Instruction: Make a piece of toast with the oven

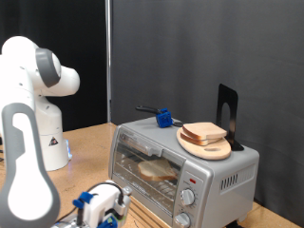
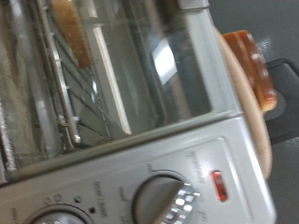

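The silver oven [image 1: 185, 166] stands at the exterior view's right, with two knobs [image 1: 187, 198] on its right panel. A slice of bread [image 1: 157, 171] lies on the wire rack inside, seen through the front glass. Two more slices of toast [image 1: 204, 131] lie on a round wooden plate [image 1: 211, 148] on top of the oven. My gripper [image 1: 100, 207] hangs low in front of the oven, at the exterior view's bottom, holding nothing that shows. The wrist view looks closely at the oven's glass front [image 2: 140, 75], a knob [image 2: 163, 198], a red lamp [image 2: 220, 185] and the plate's toast [image 2: 250, 58]. No fingers show there.
A blue-headed tool with a dark handle [image 1: 162, 118] and a black upright stand [image 1: 226, 114] sit on the oven top. The arm's white base [image 1: 33, 104] fills the exterior view's left. A black curtain hangs behind the wooden table [image 1: 90, 142].
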